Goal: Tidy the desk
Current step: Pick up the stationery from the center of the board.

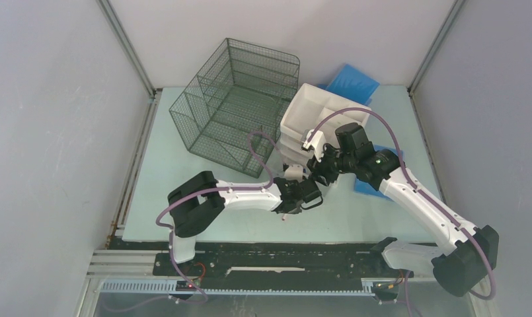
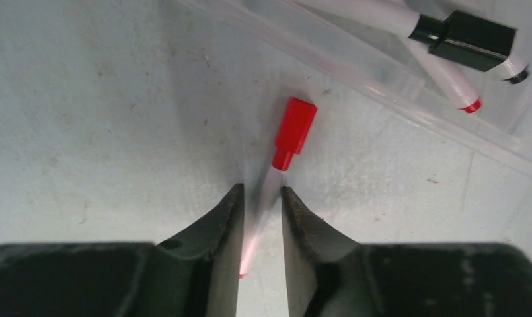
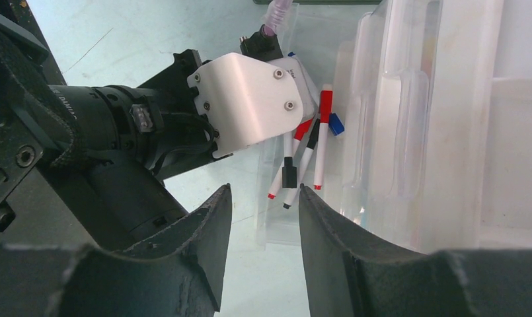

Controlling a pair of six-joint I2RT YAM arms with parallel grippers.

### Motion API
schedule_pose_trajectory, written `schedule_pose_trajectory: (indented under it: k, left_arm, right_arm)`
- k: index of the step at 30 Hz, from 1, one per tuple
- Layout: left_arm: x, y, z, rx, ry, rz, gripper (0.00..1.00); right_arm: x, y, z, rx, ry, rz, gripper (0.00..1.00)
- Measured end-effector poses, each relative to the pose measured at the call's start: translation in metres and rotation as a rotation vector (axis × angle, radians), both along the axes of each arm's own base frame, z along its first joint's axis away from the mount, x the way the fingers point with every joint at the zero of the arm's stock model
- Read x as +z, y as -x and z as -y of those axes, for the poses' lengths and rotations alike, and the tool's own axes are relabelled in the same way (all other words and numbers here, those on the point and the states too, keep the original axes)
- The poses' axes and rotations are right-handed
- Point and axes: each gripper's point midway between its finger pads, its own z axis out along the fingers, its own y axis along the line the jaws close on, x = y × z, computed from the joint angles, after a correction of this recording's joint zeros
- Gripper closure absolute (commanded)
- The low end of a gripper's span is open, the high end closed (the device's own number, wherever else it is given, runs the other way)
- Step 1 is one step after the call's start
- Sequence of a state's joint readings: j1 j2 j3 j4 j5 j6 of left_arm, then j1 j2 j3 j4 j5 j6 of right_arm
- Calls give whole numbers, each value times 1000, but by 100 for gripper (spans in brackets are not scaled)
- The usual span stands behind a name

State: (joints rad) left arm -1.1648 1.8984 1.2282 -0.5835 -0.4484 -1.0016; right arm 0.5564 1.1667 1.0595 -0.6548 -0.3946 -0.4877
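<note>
Top view: pale mint-green matte surface (image 1: 177, 178) lies under both arms, dark wire-mesh organizer (image 1: 236, 99) at rear; grip hidden here.
Left wrist: left claw (image 2: 260, 191) closing on white red-capped marker (image 2: 293, 131), short of clear plastic tray (image 2: 355, 72).
Right wrist: right claw (image 3: 263, 195) apart, empty; several markers (image 3: 319, 142) already trayed. Tidying looks partway.

The barrel of the red-capped marker (image 2: 294, 132) blurs to a pale streak between the fingers of my left gripper (image 2: 260, 191); I cannot tell whether they touch it. My left wrist (image 3: 250, 99) hides the upper ends of the markers (image 3: 321, 142) in the clear drawer (image 3: 271, 228).
</note>
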Motion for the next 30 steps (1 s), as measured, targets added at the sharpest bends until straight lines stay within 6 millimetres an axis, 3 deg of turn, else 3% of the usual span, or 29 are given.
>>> schedule_pose_trajectory:
  k: [6, 11, 18, 21, 30]
  left_arm:
    - [-2, -1, -10, -9, -25, 20, 100]
    - [-1, 1, -20, -19, -33, 35, 100]
    - [5, 12, -59, -32, -72, 55, 100]
    - [19, 13, -69, -40, -38, 90, 100]
    - [68, 6, -71, -65, 173, 253, 100]
  right_arm:
    - [0, 0, 0, 1, 0, 0, 51]
    - [0, 0, 0, 3, -2, -1, 50]
    - [3, 2, -1, 9, -12, 3, 50]
    - [5, 3, -2, 13, -19, 7, 50]
    - [7, 7, -4, 31, -36, -1, 50]
